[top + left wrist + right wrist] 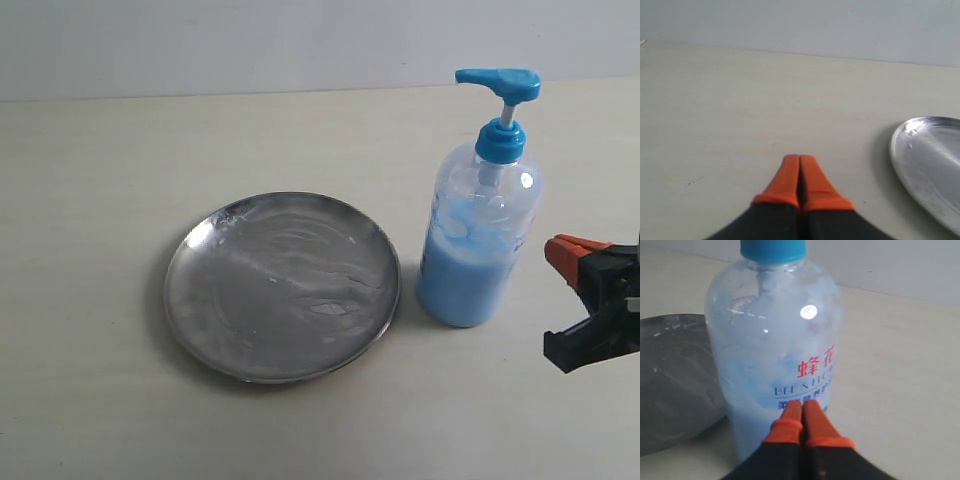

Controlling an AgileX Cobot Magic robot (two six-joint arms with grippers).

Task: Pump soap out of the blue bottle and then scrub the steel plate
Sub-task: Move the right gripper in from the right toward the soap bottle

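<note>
The bottle (480,235) stood near the table's (90,200) right edge, just beside the plate (282,287). The right gripper (801,407), shut and empty, faced it. The pump head (500,82) needed a vertical press from above.

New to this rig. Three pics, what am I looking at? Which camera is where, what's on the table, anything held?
It is a two-armed robot. One picture comes from a camera off the arms; the other two from cameras on each wrist, looking along orange-tipped fingers.

On the pale table lie a steel plate and, beside it, an upright blue bottle of light-blue soap.

The left end effector is shut over bare table, the plate at its view's edge. The right end effector is shut too, pointing at the bottle close up. Neither holds anything.
</note>
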